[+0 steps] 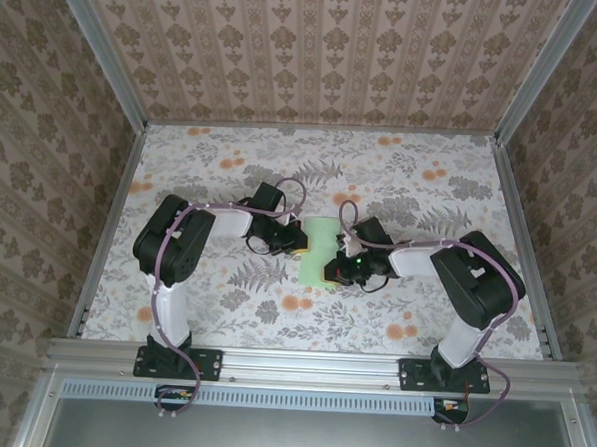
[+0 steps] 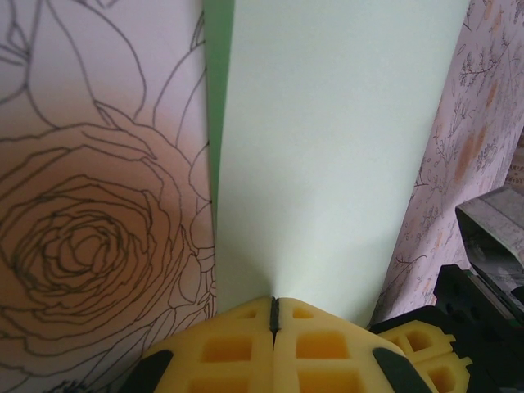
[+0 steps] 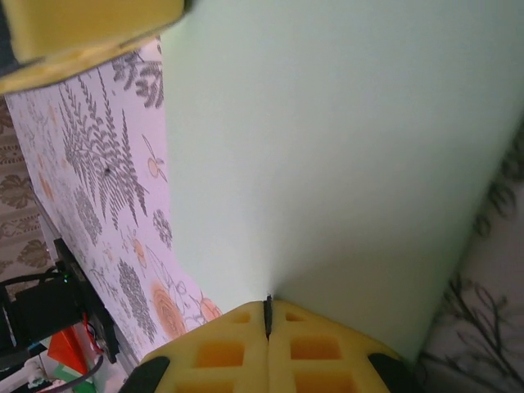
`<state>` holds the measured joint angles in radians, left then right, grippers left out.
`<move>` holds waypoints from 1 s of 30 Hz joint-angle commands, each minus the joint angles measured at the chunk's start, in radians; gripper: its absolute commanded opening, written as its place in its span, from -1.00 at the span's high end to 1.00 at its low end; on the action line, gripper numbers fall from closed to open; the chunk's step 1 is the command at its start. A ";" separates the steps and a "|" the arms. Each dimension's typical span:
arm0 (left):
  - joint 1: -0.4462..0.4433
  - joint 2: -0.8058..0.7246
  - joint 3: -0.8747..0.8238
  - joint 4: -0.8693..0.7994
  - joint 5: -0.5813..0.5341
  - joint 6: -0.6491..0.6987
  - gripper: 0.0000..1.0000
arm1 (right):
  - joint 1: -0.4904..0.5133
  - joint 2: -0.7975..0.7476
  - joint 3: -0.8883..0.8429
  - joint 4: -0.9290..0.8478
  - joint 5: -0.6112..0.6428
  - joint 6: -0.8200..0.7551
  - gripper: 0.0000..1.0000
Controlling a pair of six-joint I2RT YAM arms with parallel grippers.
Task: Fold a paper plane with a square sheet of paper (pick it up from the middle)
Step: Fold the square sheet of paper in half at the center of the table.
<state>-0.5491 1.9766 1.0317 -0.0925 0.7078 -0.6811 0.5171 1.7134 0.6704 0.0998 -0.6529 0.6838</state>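
arms: 2, left arm (image 1: pixel 177 245) and right arm (image 1: pixel 468 274)
grippers: 2, left gripper (image 1: pixel 294 239) (image 2: pixel 274 307) and right gripper (image 1: pixel 336 270) (image 3: pixel 267 304)
fingers (image 2: pixel 229 348): 2 yellow per gripper, 4 total
sheet of paper (image 1: pixel 319 247): 1, pale green
table (image 1: pixel 430 190): 1, floral top
base plates (image 1: pixel 179 362): 2, black, one per arm
cables (image 1: pixel 279 214): 2 purplish runs, one along each arm
walls (image 1: pixel 327 55): 3 patterned, at the back, left and right
frame rail (image 1: pixel 311 362): 1 across the near edge
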 commanded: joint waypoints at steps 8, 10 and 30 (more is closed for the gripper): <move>0.010 0.107 -0.109 -0.260 -0.271 0.013 1.00 | 0.000 -0.155 -0.153 -0.134 0.052 0.014 1.00; 0.017 0.071 -0.105 -0.266 -0.267 0.013 1.00 | 0.000 -0.204 -0.122 -0.149 0.070 0.031 1.00; 0.028 -0.242 -0.094 -0.102 -0.110 -0.038 0.92 | 0.027 0.115 0.274 -0.017 0.085 0.125 1.00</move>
<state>-0.5274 1.7618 0.9249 -0.2295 0.5568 -0.6956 0.5365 1.7798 0.9031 0.0578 -0.5438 0.7769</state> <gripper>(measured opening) 0.048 0.048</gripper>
